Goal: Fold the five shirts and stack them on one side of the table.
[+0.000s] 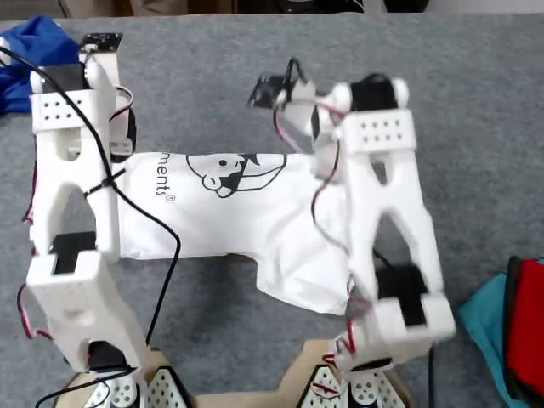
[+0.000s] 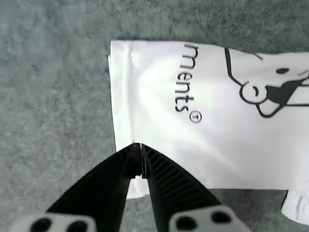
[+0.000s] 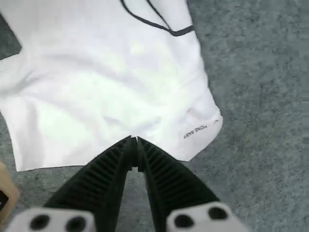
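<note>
A white shirt (image 1: 229, 212) lies folded in half lengthwise on the grey table (image 1: 476, 102), between the two arms. Across it run black lettering (image 2: 189, 77) and a black line drawing (image 1: 235, 172). A small line of print (image 3: 200, 130) sits near one corner, too small to make out. The left tool (image 2: 140, 147) is clenched, tips together, over the shirt's edge by the lettering. The right tool (image 3: 133, 140) is clenched too, over the edge near the small print. Whether either pinches cloth cannot be told. In the high view the arms hide both ends of the shirt. A blue cloth (image 1: 30, 51) is cut off at the far corner, and teal cloth (image 1: 480, 327) and red cloth (image 1: 529, 314) at the near right edge.
</note>
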Motion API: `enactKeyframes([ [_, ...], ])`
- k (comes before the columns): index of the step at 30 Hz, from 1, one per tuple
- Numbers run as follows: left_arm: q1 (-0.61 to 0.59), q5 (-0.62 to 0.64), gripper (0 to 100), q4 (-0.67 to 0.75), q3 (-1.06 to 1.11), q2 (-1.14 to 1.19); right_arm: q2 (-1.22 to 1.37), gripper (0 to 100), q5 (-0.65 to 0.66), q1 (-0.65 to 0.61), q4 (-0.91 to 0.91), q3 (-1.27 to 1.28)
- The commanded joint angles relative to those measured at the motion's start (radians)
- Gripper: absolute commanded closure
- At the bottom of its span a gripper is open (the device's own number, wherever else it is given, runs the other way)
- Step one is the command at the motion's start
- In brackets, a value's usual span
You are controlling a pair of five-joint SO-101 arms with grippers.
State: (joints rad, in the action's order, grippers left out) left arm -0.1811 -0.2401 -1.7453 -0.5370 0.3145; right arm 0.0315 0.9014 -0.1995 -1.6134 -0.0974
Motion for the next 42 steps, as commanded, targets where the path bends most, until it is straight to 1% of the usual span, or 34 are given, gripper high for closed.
enactKeyframes([
  [1,-0.005,-0.006,98,0.038,0.135,-0.148,-0.214,99.3,0.025,-0.039,0.091,0.278],
  [4,-0.009,-0.006,98,0.104,0.308,-0.257,-0.329,99.3,0.038,-0.084,0.147,0.481],
  [8,-0.012,-0.006,98,0.27,0.617,-0.444,-0.45,99.3,0.046,-0.156,0.203,0.694],
  [12,-0.014,-0.005,98,0.397,0.948,-0.644,-0.509,99.3,0.025,-0.206,0.244,0.82],
  [15,-0.049,0.0,98,0.545,1.163,-0.762,-0.51,99.0,0.014,-0.223,0.27,0.88],
  [17,-0.075,0.0,98,0.631,1.261,-0.811,-0.51,95.9,0.015,-0.229,0.285,0.924],
  [19,-0.101,0.0,98,0.718,1.329,-0.823,-0.51,90.6,0.015,-0.229,0.287,0.958],
  [22,-0.124,0.0,98,0.784,1.364,-0.817,-0.51,83.2,0.012,-0.223,0.285,1.003],
  [26,-0.129,-0.002,98,0.804,1.37,-0.769,-0.51,78.4,0.009,-0.223,0.284,1.053],
  [28,-0.13,-0.003,98,0.81,1.359,-0.727,-0.51,77.5,0.009,-0.226,0.288,1.07],
  [32,-0.181,-0.003,98,0.832,1.32,-0.644,-0.509,77.0,-0.02,-0.231,0.292,1.076],
  [35,-0.206,-0.003,98,0.829,1.267,-0.576,-0.507,75.8,-0.034,-0.257,0.321,1.078],
  [38,-0.213,-0.003,98,0.827,1.229,-0.507,-0.475,75.0,-0.091,-0.308,0.39,1.078],
  [42,-0.215,-0.003,98,0.827,1.178,-0.421,-0.325,75.2,-0.147,-0.357,0.511,1.076],
])
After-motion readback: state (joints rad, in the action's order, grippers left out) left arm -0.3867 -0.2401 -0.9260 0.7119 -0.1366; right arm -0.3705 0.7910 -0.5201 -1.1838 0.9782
